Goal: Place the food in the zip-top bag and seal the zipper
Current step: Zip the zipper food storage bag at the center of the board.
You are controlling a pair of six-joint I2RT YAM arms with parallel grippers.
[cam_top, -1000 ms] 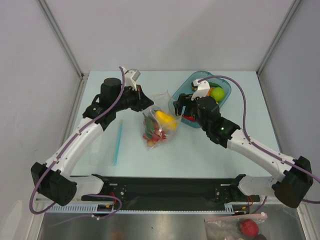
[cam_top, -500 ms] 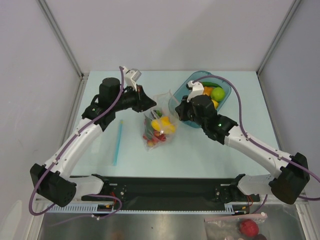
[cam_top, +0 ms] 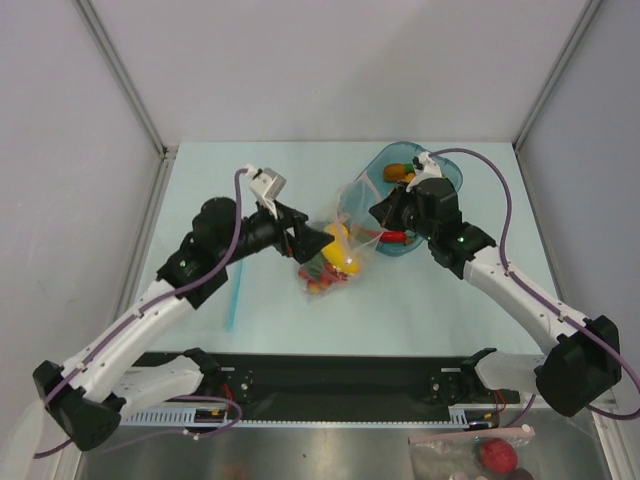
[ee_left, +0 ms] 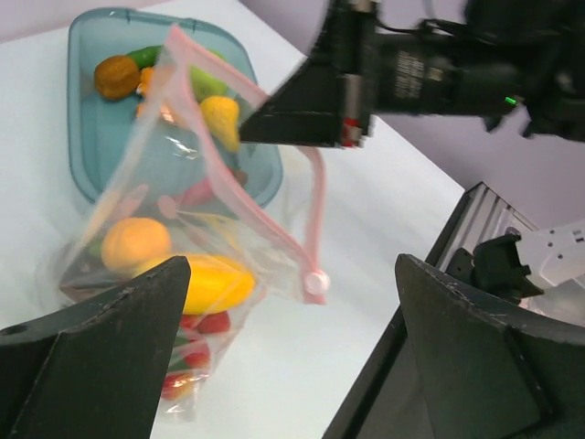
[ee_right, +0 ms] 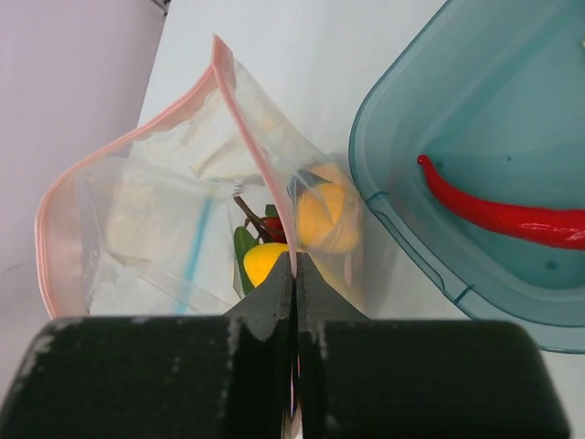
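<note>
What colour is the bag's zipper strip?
Pink; the zipper shows best in the right wrist view.

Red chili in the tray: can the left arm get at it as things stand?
Probably not directly. The right gripper, shut on the zipper, holds the zip-top bag up between the open left gripper and the tray, so the red chili lies behind it.
</note>
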